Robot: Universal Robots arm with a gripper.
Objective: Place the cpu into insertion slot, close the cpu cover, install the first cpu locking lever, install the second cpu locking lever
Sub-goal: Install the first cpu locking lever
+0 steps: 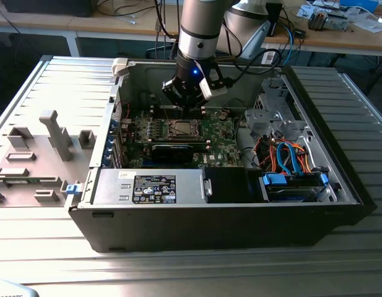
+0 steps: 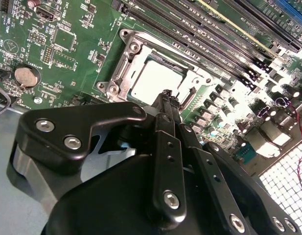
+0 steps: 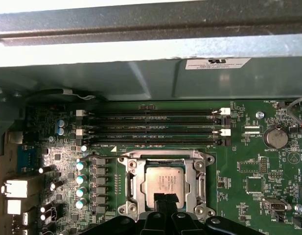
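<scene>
The cpu (image 3: 163, 182) lies flat in the insertion slot (image 1: 182, 129) on the green motherboard, its silver top bright in the second wrist view (image 2: 153, 81). The cpu cover (image 3: 163, 159) lies down around it as a silver frame, and the chip shows through its window. My gripper (image 2: 166, 94) hovers just over the socket's edge, the black fingers (image 3: 165, 200) pressed together into one narrow tip with nothing between them. In the exterior view the gripper (image 1: 189, 105) hangs inside the open computer case, just behind the socket.
Long memory slots (image 3: 153, 129) run beside the socket, capacitors (image 3: 81, 178) on another side. A black card (image 1: 172, 150), a power supply (image 1: 150, 185) and a drive cage with blue and orange cables (image 1: 290, 161) crowd the case. The case wall (image 3: 151, 73) stands close behind.
</scene>
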